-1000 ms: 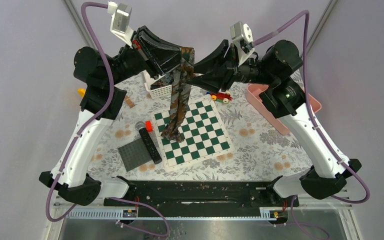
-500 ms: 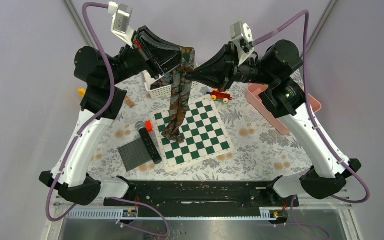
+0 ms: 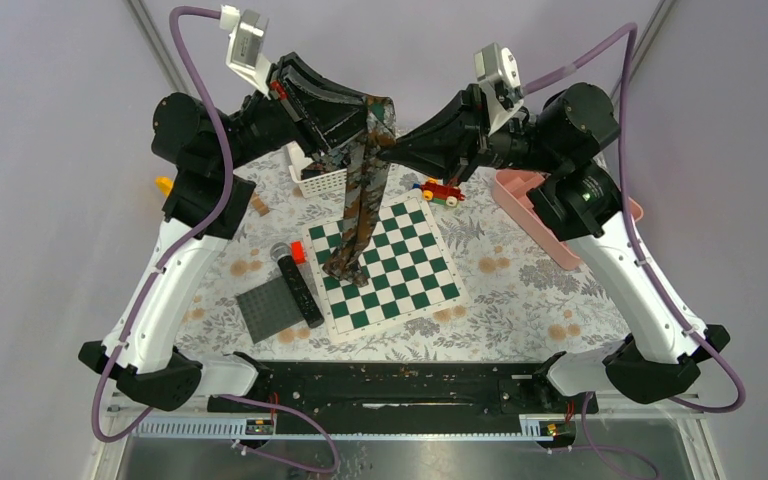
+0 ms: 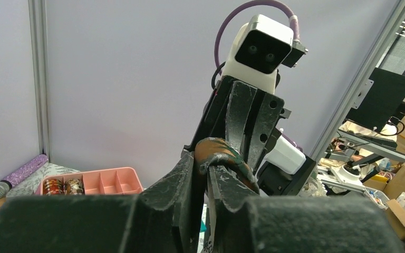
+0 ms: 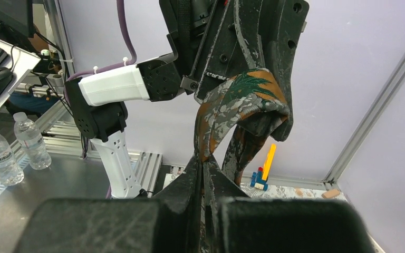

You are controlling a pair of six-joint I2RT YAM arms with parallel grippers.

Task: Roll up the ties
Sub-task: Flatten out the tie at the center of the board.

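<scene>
– which way does the tie (image 3: 358,205) run?
– straight down. it's folded over at your left gripper (image 3: 367,108), which pinches the fold. both tails hang below it to the chessboard (image 3: 400,270). your right gripper (image 3: 386,152) is clamped on one strand just under the fold.
– containers?
– the pink tray (image 4: 111,182), beyond your right gripper, has two coils (image 4: 63,186) in its end compartments.

bright even light, faint shadows, wrist foregrounds blurred
</scene>
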